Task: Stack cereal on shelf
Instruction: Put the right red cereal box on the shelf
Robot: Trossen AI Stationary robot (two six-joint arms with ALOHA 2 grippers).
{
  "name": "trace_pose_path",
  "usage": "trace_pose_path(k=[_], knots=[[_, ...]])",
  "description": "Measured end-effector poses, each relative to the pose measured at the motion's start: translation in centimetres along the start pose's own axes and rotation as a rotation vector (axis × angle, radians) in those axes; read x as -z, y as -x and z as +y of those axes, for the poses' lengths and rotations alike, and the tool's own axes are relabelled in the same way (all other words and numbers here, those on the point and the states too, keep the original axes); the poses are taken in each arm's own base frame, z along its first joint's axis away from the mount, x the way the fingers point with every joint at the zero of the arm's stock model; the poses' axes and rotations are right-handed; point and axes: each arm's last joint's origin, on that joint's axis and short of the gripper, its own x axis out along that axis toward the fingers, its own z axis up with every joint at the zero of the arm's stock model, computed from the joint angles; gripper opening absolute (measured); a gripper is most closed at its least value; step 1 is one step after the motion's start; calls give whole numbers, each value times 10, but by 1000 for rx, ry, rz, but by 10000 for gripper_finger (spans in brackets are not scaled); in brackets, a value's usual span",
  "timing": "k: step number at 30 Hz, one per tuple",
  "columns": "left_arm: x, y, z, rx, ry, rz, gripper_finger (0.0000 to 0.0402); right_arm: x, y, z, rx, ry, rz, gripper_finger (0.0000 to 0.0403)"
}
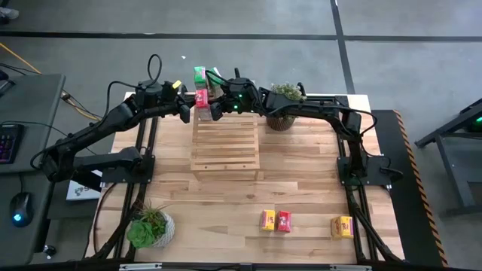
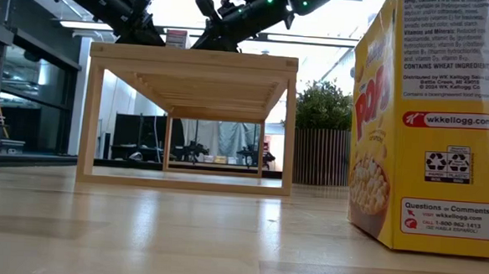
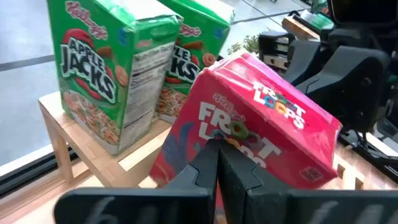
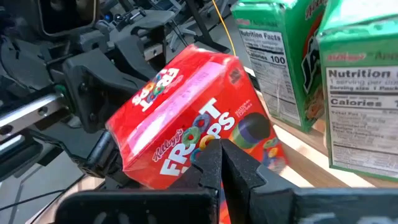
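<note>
The wooden table [image 1: 301, 188] carries the slatted shelf [image 1: 225, 144] at its far middle, standing on four legs in the low view. Both dark arms reach to the shelf's far edge. On that edge stand two green cereal boxes [image 3: 99, 68], upright and side by side; a red Froot Loops box [image 3: 249, 137] sits tilted just beside them, between the two grippers. The left gripper [image 3: 217, 163] has its fingers closed together against the red box's face, holding nothing; the right gripper [image 4: 221, 158] is likewise closed against the opposite face. Near the front edge lie a yellow box [image 1: 267, 220] touching a red box [image 1: 284, 220], and another yellow box [image 1: 342, 226] apart.
</note>
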Motion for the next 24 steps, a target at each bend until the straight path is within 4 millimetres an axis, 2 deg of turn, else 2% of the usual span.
trace_pose_path(k=[24], knots=[[-2, 1, 4, -21, 18, -11, 0, 1, 0, -1, 6, 33, 10, 0]])
